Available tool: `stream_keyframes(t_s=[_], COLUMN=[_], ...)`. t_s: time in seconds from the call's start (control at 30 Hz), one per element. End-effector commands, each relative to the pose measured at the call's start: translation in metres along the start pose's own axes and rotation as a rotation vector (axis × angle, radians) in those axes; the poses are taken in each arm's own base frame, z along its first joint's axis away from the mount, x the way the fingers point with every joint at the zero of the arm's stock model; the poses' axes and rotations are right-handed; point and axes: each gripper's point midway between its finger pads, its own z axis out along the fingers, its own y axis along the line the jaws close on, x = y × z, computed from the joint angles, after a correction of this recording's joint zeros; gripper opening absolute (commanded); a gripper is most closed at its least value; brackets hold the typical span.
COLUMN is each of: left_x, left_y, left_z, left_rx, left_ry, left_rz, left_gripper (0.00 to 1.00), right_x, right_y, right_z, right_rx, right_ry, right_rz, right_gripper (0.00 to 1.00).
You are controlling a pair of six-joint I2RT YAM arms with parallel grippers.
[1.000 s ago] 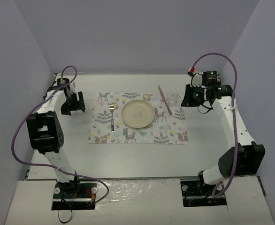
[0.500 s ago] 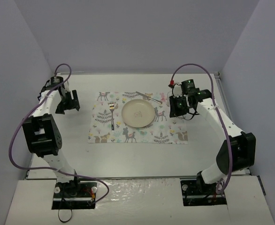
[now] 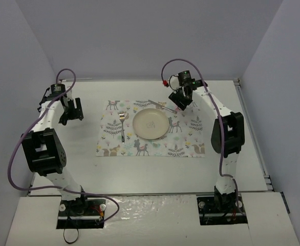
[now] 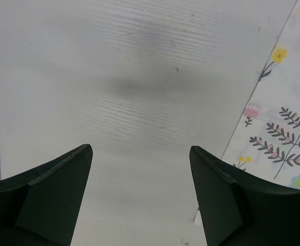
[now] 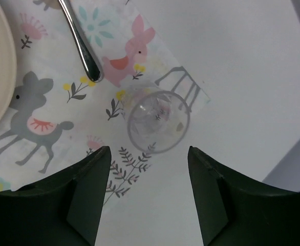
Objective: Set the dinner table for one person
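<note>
Leftmost, the left gripper (image 3: 71,110) hovers over the bare dinner table (image 3: 150,174) near the left wall. Its fingers (image 4: 52,189) are spread with nothing between them. The left wrist view shows the placemat (image 4: 283,113) edge just to its right, with open white surface ahead. From the top view, the printed placemat lies mid-table with free table on all sides. On it sit a fork (image 3: 122,124) at left and a cream plate (image 3: 151,123) at centre, apart from each other. A silver utensil (image 3: 159,104) lies angled just beyond the plate's far rim; knife or spoon, cannot tell. The right gripper (image 3: 182,100) hangs over the mat's far right part and hides what is below it from above. The right wrist view shows a clear glass (image 5: 157,123) there, upright on the mat close to its corner and just beside the utensil's handle end. The right fingers (image 5: 86,195) are spread wide, apart from the glass. Bare table lies past that corner.
</note>
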Motion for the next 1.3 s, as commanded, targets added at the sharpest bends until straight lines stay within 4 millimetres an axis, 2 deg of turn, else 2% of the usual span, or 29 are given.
stream_keyframes(t_s=[0.0, 0.1, 0.23, 0.43, 0.63, 0.77, 0.87, 0.97, 1.27], left_x=[-0.026, -0.026, -0.028, -0.028, -0.025, -0.026, -0.024, -0.023, -0.022], left_y=[0.02, 0.031, 0.044, 0.056, 0.067, 0.076, 0.079, 0.082, 0.09], left_z=[-0.031, -0.036, -0.041, -0.044, -0.041, -0.04, -0.036, -0.033, -0.024], left_rx=[-0.035, -0.051, -0.06, -0.069, -0.084, -0.095, -0.095, -0.098, -0.107], left_ry=[-0.135, -0.143, -0.151, -0.155, -0.146, -0.145, -0.138, -0.133, -0.122], left_rz=[0.006, 0.005, -0.01, -0.03, -0.046, -0.062, -0.073, -0.08, -0.106], left_gripper=[0.74, 0.74, 0.74, 0.74, 0.74, 0.74, 0.74, 0.74, 0.74], right_x=[0.0, -0.004, -0.022, -0.052, -0.065, -0.069, -0.068, -0.073, -0.081], right_y=[-0.006, -0.017, -0.024, -0.016, -0.002, 0.015, 0.022, 0.022, 0.045], right_z=[0.009, 0.02, 0.033, 0.034, 0.049, 0.057, 0.072, 0.079, 0.096], right_rx=[-0.036, -0.024, -0.044, -0.085, -0.157, -0.223, -0.251, -0.258, -0.361], right_ry=[0.033, 0.027, -0.025, -0.114, -0.172, -0.204, -0.202, -0.214, -0.268], right_rz=[-0.167, -0.181, -0.184, -0.259, -0.294, -0.327, -0.327, -0.336, -0.318], right_gripper=[0.57, 0.59, 0.61, 0.62, 0.61, 0.61, 0.61, 0.61, 0.61])
